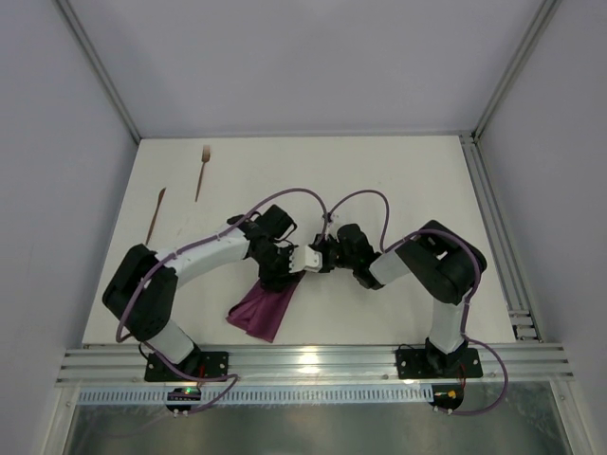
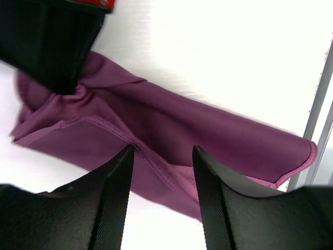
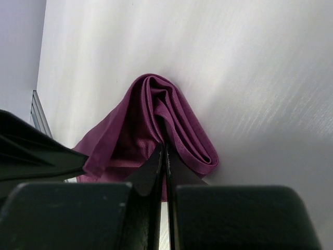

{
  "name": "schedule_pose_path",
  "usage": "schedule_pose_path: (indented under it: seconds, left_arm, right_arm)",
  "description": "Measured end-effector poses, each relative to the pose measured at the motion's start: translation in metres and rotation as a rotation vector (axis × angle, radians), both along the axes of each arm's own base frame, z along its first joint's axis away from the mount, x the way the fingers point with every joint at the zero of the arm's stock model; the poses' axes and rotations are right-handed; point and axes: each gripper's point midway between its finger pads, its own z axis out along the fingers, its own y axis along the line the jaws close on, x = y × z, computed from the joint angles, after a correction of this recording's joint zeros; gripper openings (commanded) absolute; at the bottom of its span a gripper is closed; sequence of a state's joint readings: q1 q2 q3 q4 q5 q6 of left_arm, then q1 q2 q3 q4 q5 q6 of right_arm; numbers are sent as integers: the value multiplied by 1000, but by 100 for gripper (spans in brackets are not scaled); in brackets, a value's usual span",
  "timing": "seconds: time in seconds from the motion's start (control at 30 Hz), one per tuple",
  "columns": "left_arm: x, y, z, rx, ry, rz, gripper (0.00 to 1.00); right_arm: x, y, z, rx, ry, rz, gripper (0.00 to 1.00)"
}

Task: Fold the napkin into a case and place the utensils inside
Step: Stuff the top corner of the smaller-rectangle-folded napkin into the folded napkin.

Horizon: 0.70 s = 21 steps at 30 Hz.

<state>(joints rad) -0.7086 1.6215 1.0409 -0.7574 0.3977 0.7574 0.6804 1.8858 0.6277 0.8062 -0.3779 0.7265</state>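
near front edge of table (image 1: 398, 190), bunched napkin (image 1: 266, 305) in right gripper (image 3: 162, 151)

Even, bright overhead light fills the top view; the front rail (image 1: 308, 358) carries a small glare spot. In the left wrist view the surface (image 2: 234, 52) burns out white and the left hand (image 2: 162, 156) is black and soft-edged. From the right wrist the napkin (image 3: 156, 120) looks sharp, faintly sheened.
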Motion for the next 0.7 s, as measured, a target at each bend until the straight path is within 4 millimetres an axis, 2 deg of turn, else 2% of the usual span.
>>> schedule_pose_path:
  seconds: [0.07,0.13,0.23,0.33,0.4,0.57,0.7]
  left_arm:
    - [4,-3,13,-27,-34,20,59]
    - [12,-4,25,-47,-89,48,60]
    - [34,-3,35,-42,-202,93,60]
    - [47,-1,26,-14,-253,116,60]
    - [47,4,15,5,-260,122,62]
    - [54,9,4,40,-292,137,76]
    - [60,9,-11,77,-304,117,78]
  right_arm:
    - [0,0,0,1,2,-1,4]
    - [0,0,0,2,2,-2,4]
    - [0,0,0,4,5,-1,4]
    - [0,0,0,4,5,-1,4]
    - [0,0,0,4,6,-1,4]
    - [0,0,0,4,6,0,4]
    - [0,1,0,7,6,3,4]
